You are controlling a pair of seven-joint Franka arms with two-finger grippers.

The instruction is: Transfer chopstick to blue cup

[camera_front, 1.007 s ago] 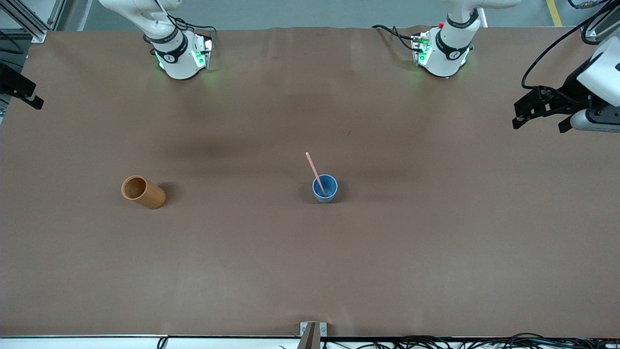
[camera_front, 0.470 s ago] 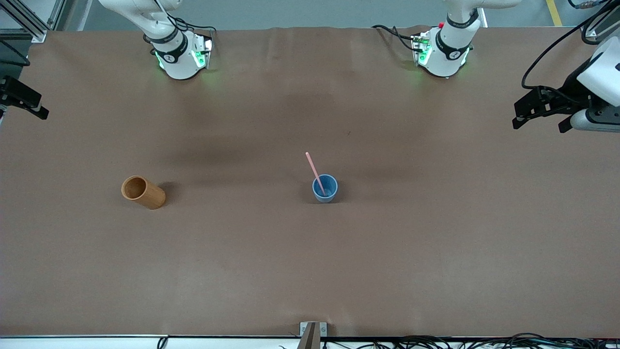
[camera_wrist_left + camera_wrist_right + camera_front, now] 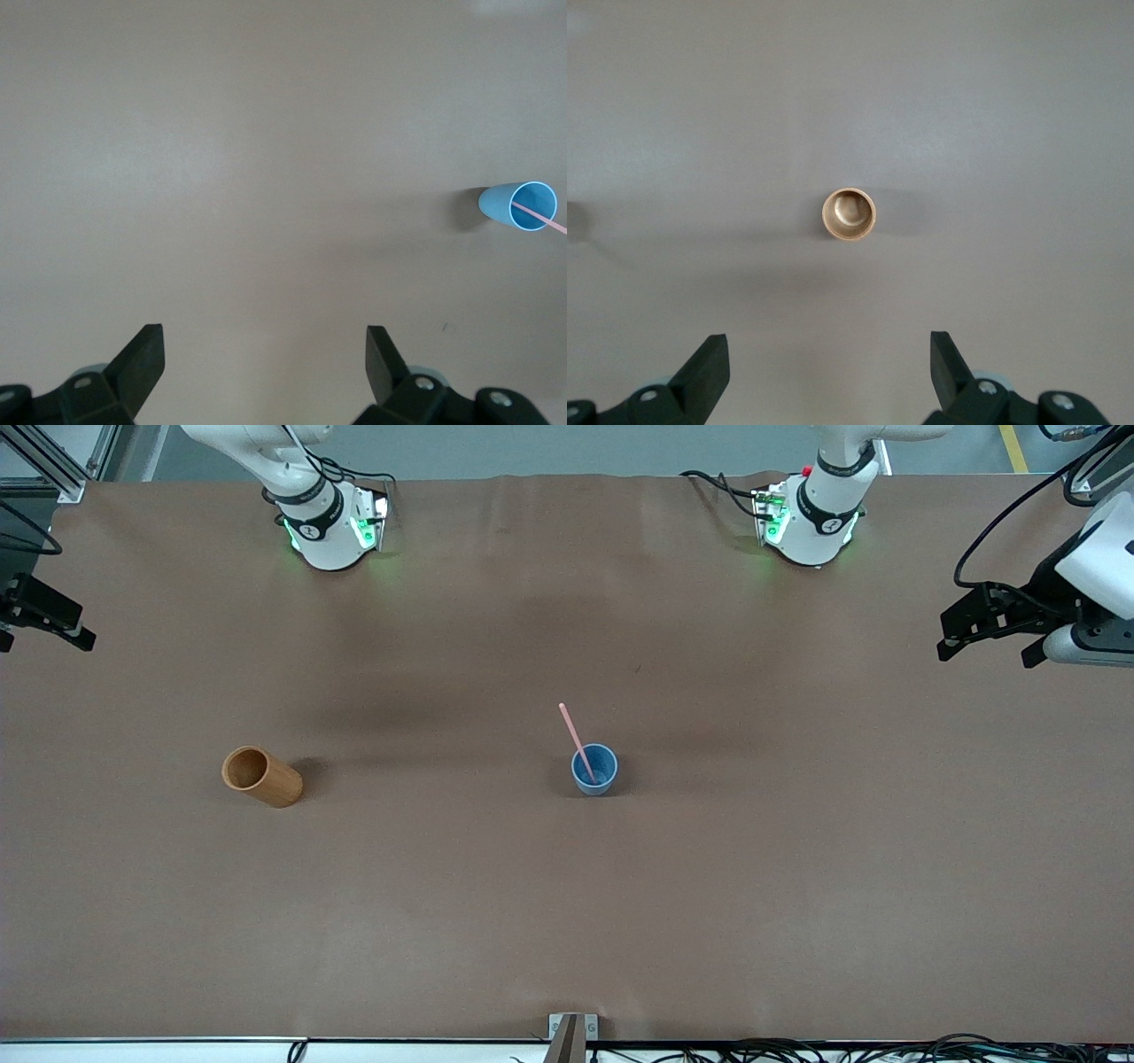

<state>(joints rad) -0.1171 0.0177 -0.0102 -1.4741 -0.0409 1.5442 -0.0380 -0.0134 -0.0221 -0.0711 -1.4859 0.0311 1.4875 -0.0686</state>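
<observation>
Chopstick [image 3: 575, 740] stands in the blue cup [image 3: 594, 770], its lower end inside the cup and its pink shaft leaning out over the rim, the free tip pointing up toward the robots' bases. The cup sits upright on the brown table [image 3: 567, 921] near the middle, and nothing grips the chopstick.

In the left wrist view the cup [image 3: 519, 205] shows off at the edge, with only a short stretch of the chopstick [image 3: 539, 215] crossing its mouth before it runs out of the picture. The left gripper [image 3: 986, 631] hangs over the left arm's end of the table, well apart from the cup; its jaws are spread wide and hold nothing, with only bare table between the two fingers [image 3: 142, 359].

The right gripper [image 3: 46, 615] is at the other end, at the right arm's edge of the table, partly cut off in the front view. Its fingers [image 3: 710, 365] are likewise wide apart and empty. Its wrist camera looks about straight down into the wooden cup [image 3: 850, 213]. That cup [image 3: 261, 776] stands toward the right arm's end, well apart from the blue cup; from the front it looks tilted, though that is probably just the camera's angle.

Both grippers are well clear of the chopstick.
</observation>
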